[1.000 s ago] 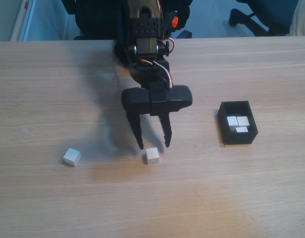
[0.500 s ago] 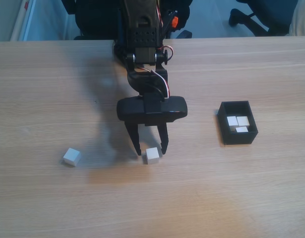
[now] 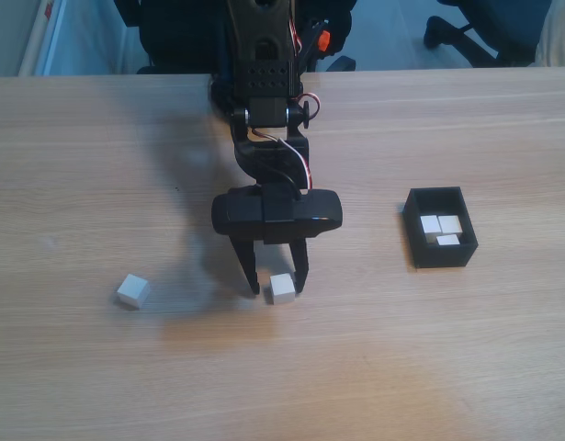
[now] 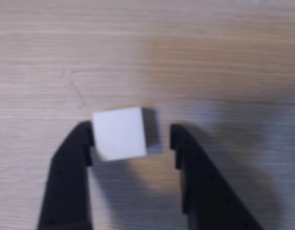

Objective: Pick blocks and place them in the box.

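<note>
block (image 4: 119, 132) between fingers (image 4: 70, 163) (gripper (image 4: 130, 139) spread)

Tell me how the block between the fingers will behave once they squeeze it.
The block looks like a rigid flat-faced cube, so it probably won't deform or roll. It touches one of the fingers with a gap at the other, so it may slide or twist slightly on the smooth table first.

It looks like an office or lab workspace. A long pale wood-grain desk (image 3: 98, 367) fills the fixed view, and beyond its far edge stand the black wheeled base of a swivel chair (image 3: 466, 32) and a smooth grey-blue floor (image 3: 392, 37).
</note>
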Controlling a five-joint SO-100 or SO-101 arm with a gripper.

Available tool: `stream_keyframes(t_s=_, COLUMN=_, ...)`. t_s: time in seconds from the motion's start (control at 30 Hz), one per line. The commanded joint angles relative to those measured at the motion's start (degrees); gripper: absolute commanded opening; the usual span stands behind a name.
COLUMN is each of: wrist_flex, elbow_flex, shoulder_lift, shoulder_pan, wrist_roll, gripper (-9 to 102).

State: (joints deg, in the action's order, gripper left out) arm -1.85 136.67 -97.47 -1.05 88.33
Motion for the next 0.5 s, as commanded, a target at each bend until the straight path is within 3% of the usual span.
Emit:
stream_keyframes(t_s=0.0, wrist_flex=0.97, elbow_flex=-2.81, shoulder_lift=-0.26, shoulder_pan=-0.26, wrist_roll=-0.7, gripper=10)
stream_keyframes(t_s=0.17, wrist_flex=0.7, elbow_flex=-2.37, shoulder_lift=-1.05, shoulder_pan=-1.05, wrist_roll=-1.58, gripper=0)
stream_keyframes(t_s=0.47, wrist_flex=-4.48, elbow_flex=-0.88, shoulder_lift=-11.25, shoulder_pan=-7.03, wrist_roll=-4.83, gripper=0)
